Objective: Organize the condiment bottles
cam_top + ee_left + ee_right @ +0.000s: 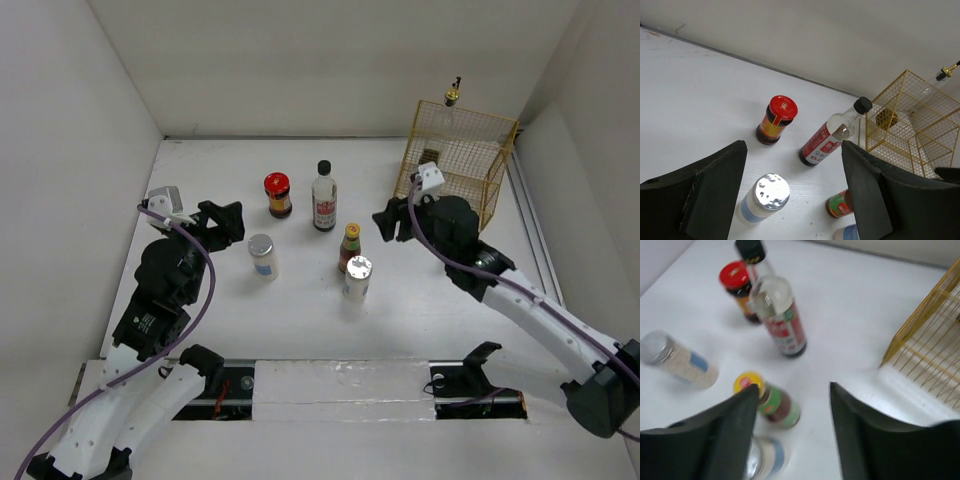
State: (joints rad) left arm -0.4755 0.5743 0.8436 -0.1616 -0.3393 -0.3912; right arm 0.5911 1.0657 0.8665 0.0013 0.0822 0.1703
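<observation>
Left wrist view: the yellow-capped brown bottle (pixel 839 205) loses its cap behind a finger (pixel 870 195) of the left gripper (pixel 793 146). The white jar (pixel 847 233) is just a sliver, cut by the bottom edge. The yellow rack (pixel 910 125) and the gold-spout bottle (pixel 935 82) both run off the right edge. Small brownish thing (pixel 885 118) inside the rack, can't tell what.

Right wrist view is blurred all over, labels unreadable. The tall bottle (pixel 780 315) has its black cap clipped by the top edge, and the red-lidded jar (pixel 735 285) is partly behind it. The white jar is half hidden by a finger (pixel 725 440) of the right gripper (pixel 792 387).

From above, the left arm (pixel 110 400) and right arm (pixel 560 330) are cut at their bases.
</observation>
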